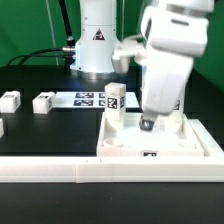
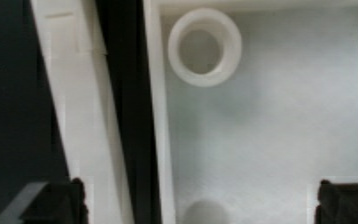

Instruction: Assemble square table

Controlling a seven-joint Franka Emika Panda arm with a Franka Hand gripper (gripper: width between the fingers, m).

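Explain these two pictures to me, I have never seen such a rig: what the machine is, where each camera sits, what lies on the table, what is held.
The white machine is a robot arm with a two-finger gripper. One picture comes from a camera off the arm, seeing the whole scene; the other from a camera on the wrist, looking past the fingers. On the black table lies a white square tabletop; the wrist view shows one of its holes. One leg stands upright at its corner; other legs lie loose. The gripper is open and holds nothing.
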